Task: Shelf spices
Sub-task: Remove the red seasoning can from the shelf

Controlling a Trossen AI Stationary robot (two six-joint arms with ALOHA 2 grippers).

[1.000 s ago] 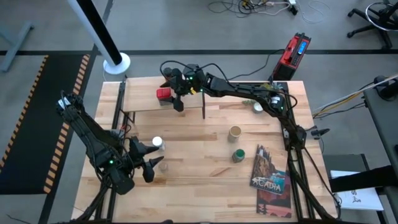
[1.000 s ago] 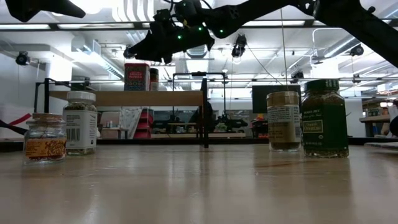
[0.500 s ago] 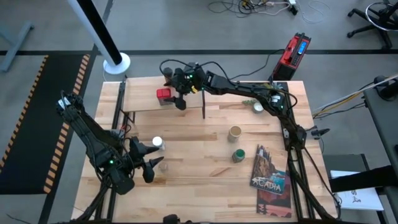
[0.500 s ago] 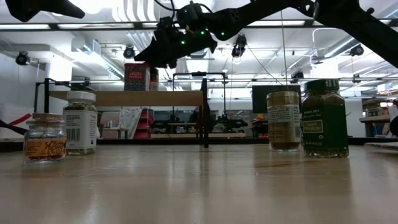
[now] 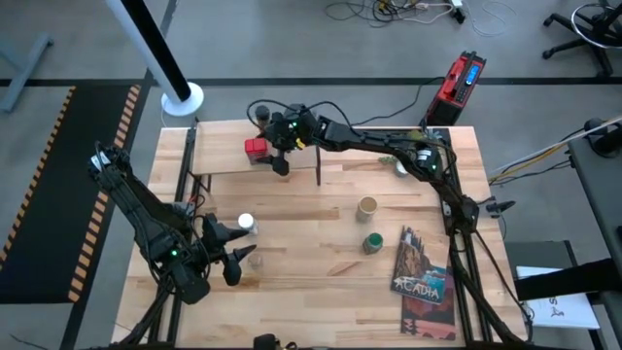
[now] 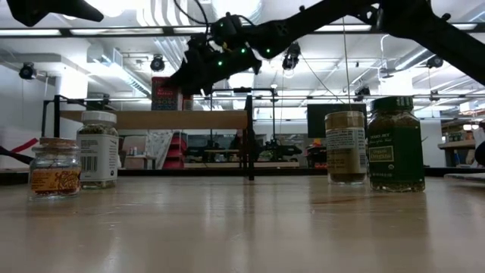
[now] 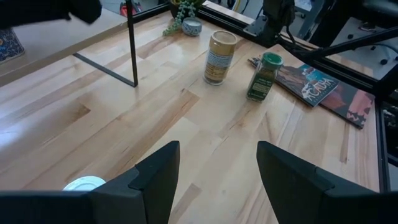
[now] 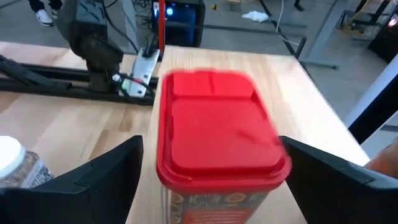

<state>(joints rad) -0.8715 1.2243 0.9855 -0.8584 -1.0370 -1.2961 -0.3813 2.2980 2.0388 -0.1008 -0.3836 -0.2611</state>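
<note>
Right gripper (image 5: 280,156) has slid back toward the red tin (image 5: 256,148) on the shelf (image 5: 219,160), fingers spread wide around it, gripping nothing. Looks like a re-grab or nudge.

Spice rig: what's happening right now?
The right pincer hangs open over the shelf, its fingers either side of the red square tin standing there. The left pincer waits open at the table's front-left, near the white-capped jar. The tan canister and green-lidded jar stand unshelved.
</note>
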